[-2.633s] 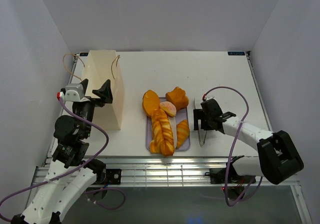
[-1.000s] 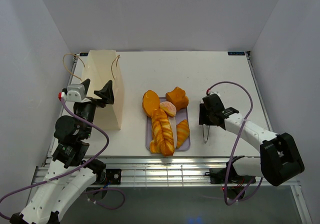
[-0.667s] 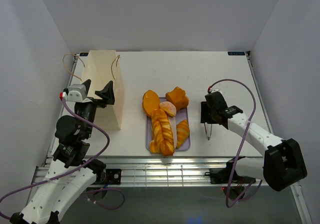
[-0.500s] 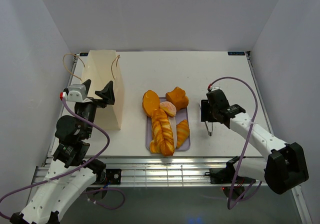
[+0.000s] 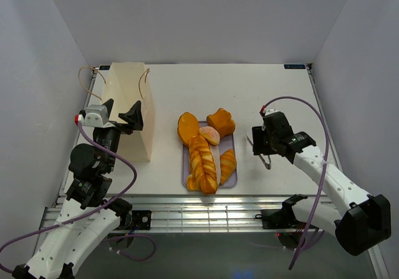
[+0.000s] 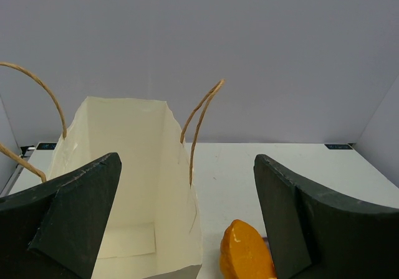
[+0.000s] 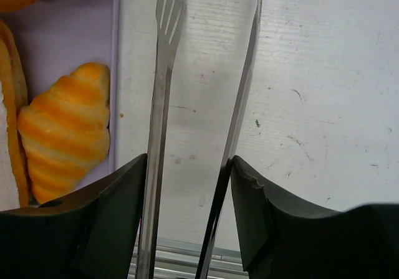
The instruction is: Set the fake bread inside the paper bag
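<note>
2.6 s on, the right pincer (image 7: 187,224), clenched on the metal tongs (image 7: 163,104), has lifted them; left pincer (image 6: 187,192) stays spread.

Overhead camera looks down; close right-wrist view shares its tray (image 5: 232,180).

Both arms are built from white rounded shells joined by black motor housings. The left arm (image 5: 70,229) has at its wrist a pale grey camera box (image 5: 93,113) with a small red dot (image 5: 78,118), and a purple cable (image 5: 133,170) runs along it. The right arm (image 5: 331,179) has a second purple cable (image 5: 292,98). The left gripper (image 6: 187,160) and the right gripper (image 7: 187,164) both have matte black, wedge-shaped fingers.
</note>
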Controlling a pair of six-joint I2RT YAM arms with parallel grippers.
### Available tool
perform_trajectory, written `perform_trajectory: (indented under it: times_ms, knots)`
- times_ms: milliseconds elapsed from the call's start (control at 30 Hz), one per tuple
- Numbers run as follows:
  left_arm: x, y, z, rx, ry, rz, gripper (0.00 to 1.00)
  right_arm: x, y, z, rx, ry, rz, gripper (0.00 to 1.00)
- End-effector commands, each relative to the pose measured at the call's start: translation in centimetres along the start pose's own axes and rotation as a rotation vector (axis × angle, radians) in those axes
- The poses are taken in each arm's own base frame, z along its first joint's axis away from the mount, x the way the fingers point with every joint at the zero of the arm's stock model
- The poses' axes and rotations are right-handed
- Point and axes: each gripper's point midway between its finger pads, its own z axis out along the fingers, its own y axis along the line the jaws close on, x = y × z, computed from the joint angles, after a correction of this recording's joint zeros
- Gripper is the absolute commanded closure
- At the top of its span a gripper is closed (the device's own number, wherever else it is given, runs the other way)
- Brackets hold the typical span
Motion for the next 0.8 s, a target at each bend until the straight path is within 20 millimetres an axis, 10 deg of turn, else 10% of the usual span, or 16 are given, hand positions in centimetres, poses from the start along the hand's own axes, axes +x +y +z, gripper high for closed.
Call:
perform_trajectory:
  times_ms: [0, 433, 767]
  knots:
    - [0.1, -0.3, 0.0, 0.016, -0.004, 0.007, 0.02, -2.8, 0.9, -2.5, -0.058, -0.087, -0.006, 0.40]
    - [0.0, 0.0, 0.0, 0.000, -0.007, 0.011, 0.02, -6.9, 2.0, -8.4, -0.138, -0.246, -0.021, 0.42]
    - [0.1, 0.0, 0.0, -0.002, -0.003, 0.012, 0.02, -8.8, 5.3, -9.1, -0.317, -0.323, -0.085, 0.41]
